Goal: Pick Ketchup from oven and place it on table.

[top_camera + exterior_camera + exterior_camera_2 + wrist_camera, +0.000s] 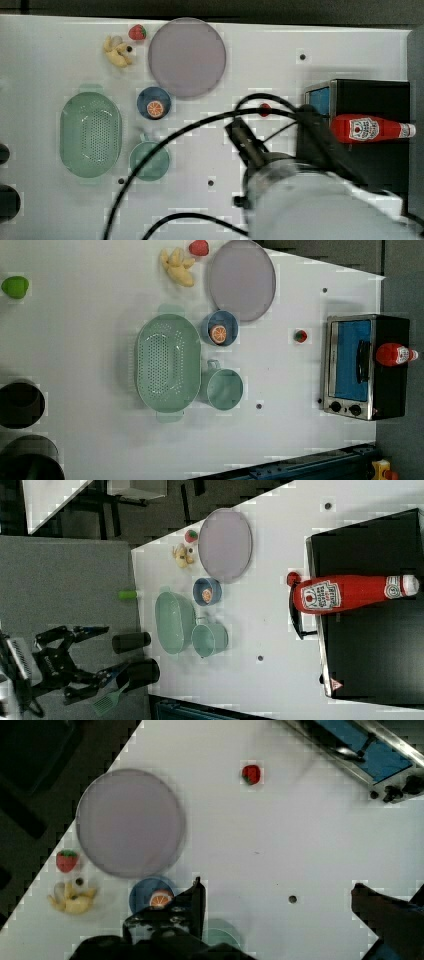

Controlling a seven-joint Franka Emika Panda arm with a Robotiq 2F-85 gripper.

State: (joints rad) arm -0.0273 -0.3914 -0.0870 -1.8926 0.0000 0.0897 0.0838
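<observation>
The end effector (275, 915) is hovering over the white tabletop (280, 50) w/ its fingers (182, 907) spread wide apart and gripping nothing; in the wrist view bare tabletop is showing between the two fingers. The Ketchup (372, 129) is resting on the flat black roof of the oven (380, 95), not inside it, white cap pointing away from the door side; it is sitting apart from the end effector, untouched. The oven's blue glass door w/ dark handle is facing the open tabletop; its knobs are showing in the left view. A small strawberry (251, 774) is lying on the tabletop ahead of the end effector, btwn it and the oven front; a grey round plate (131, 822) is lying further off to one side; a blue bowl w/ an orange slice (160, 898) is sitting just beside one finger; a 2nd strawberry (66, 860) and a banana toy (72, 897) are lying beyond the plate, well apart from the end effector.
</observation>
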